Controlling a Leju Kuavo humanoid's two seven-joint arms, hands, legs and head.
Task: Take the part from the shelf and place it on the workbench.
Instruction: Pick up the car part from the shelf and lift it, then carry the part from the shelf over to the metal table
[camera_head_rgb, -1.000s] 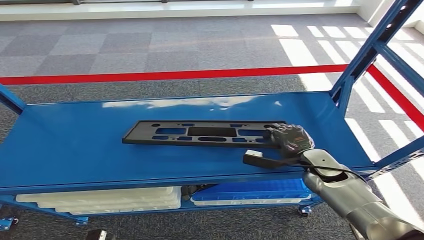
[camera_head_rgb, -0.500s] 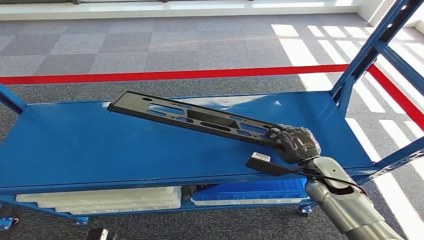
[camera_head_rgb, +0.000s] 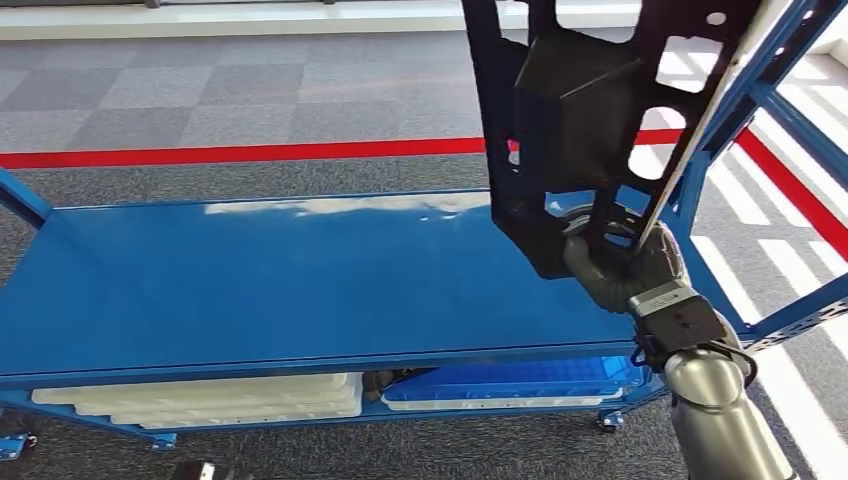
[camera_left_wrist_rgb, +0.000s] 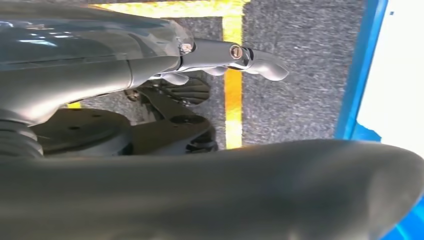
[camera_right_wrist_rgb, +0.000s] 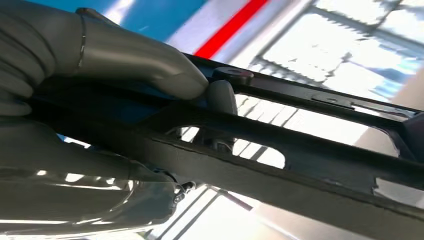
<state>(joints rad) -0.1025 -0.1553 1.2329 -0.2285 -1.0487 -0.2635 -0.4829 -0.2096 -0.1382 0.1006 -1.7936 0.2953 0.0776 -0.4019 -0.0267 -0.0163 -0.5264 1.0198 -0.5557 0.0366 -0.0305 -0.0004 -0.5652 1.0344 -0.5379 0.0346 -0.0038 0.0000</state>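
I have the part (camera_head_rgb: 580, 110) gripped in my right hand (camera_head_rgb: 620, 265) and lifted upright clear above the shelf (camera_head_rgb: 280, 280); carrying it to the worktop remains.

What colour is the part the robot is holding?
Black; the part, gripped by the right hand, shows best in the head view.

Right arm (camera_head_rgb: 725, 430): silver cylindrical shell, black cable looped behind the fingers at the wrist block. Right hand (camera_head_rgb: 620, 262): grey ribbed cover. Left hand (camera_left_wrist_rgb: 220, 57): glossy grey, round screw near fingertip.
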